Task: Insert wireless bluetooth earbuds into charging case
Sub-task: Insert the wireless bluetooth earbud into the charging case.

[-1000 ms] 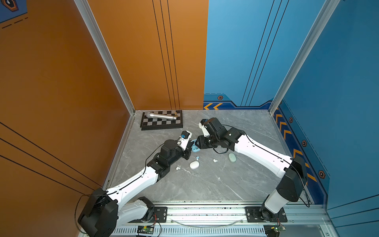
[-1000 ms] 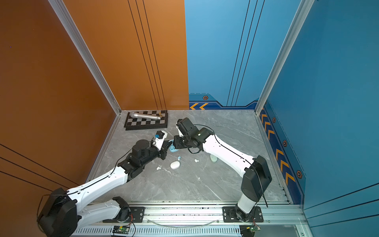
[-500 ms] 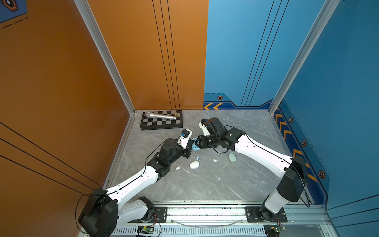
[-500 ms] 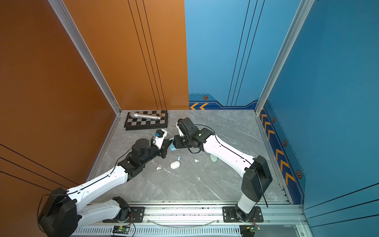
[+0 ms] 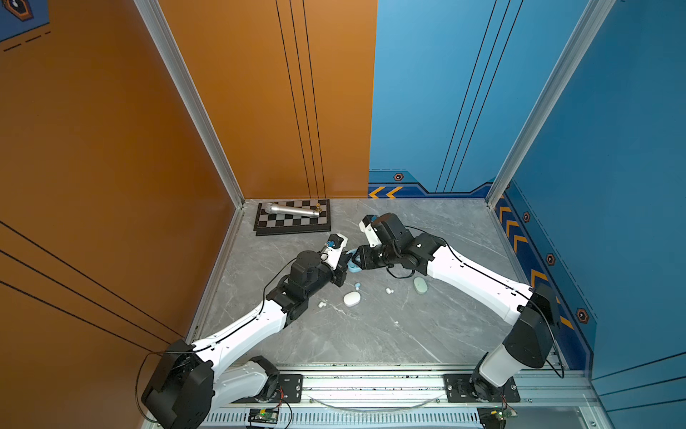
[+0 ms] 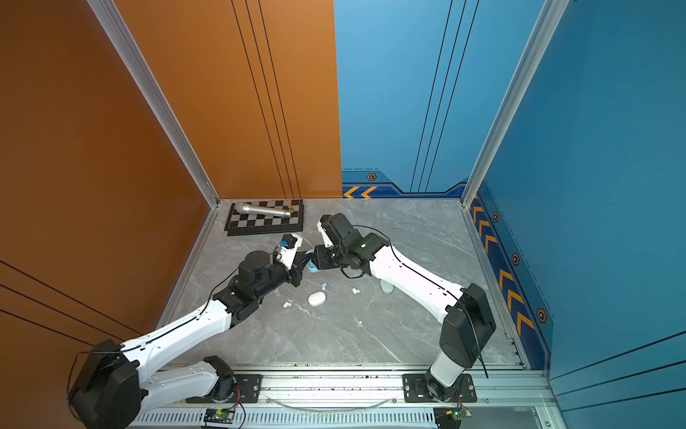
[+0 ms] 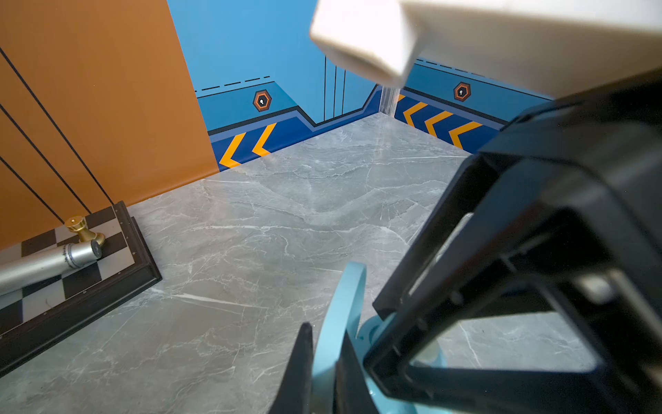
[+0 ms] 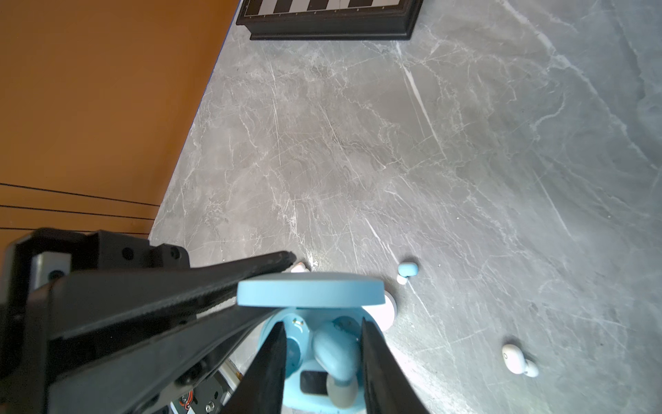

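- Left end effector (image 8: 276,285) is clenched on the raised lid (image 8: 308,290) of the pale blue charging case (image 5: 354,270). The left wrist view shows this lid edge-on between its two fingers.
- From the opposite side the right end effector (image 8: 322,322) reaches over the open case. Its jaws are partly apart and one pale blue earbud (image 8: 335,353) is between them.
- This bud lies over the hollow of the case base, and its grey tip points toward the wrist camera. One finger seems to touch it, but a gap shows on the other side, so I cannot tell if it is grasped or released.
- In both top views the two end effectors meet at the case, around the middle of the table (image 5: 371,341), a little to the far side.
- On the table, just nearer than the case, lies a second pale blue earbud (image 5: 357,286).
- Nearer again lies the white case (image 5: 351,299), which is closed. One white earbud lies to its right.
- One more pale bud lies to its left, beside the left arm. It is too small to tell the colour.
- Further right is the mint green case (image 5: 420,285), just beside the right arm.
- At the far left corner sits a chessboard (image 5: 293,223). A silver microphone (image 5: 289,210) lies on it, with a small brass piece (image 7: 80,227) at the microphone's end.
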### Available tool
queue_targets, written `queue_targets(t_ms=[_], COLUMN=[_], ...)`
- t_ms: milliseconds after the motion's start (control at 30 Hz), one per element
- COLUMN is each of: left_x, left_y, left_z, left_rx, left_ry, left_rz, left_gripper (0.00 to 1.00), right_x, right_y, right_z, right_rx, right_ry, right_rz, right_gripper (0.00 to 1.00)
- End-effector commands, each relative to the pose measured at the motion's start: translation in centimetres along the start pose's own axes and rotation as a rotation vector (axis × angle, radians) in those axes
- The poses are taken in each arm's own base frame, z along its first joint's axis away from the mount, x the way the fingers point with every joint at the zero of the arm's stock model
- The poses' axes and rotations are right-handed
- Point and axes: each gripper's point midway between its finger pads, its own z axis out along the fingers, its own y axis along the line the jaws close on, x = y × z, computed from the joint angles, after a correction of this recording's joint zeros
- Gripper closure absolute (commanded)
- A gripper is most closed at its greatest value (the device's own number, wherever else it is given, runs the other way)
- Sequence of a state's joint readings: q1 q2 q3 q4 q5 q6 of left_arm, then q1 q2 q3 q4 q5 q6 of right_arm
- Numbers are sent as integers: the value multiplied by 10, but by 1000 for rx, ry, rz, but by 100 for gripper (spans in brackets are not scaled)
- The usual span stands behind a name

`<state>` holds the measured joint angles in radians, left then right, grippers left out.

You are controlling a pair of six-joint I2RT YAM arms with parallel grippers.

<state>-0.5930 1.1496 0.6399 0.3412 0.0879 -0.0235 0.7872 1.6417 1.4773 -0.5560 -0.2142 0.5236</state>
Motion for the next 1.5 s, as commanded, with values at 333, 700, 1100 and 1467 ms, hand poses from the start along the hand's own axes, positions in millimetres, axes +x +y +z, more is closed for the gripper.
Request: queue_targets(t_ms=[333, 700, 1100, 1467], left_x=[-17, -23, -29, -30], left_y=[-3, -7, -12, -12], left_z=[1, -1, -3, -3], left_rx=[29, 56, 103, 94], left_ry=[-42, -56, -67, -69], left_rz=[-19, -31, -56, -53], left_gripper=[100, 100, 100, 100], right_x=[3, 1, -4, -8], right_y=[9, 5, 6, 10], right_z=[-7, -6, -11, -7], right_rx=[-27, -4, -7, -26], right_ry=[-12, -20, -38, -41], right_rz=[-67, -83, -115, -88], right_gripper=[73, 83, 86, 84])
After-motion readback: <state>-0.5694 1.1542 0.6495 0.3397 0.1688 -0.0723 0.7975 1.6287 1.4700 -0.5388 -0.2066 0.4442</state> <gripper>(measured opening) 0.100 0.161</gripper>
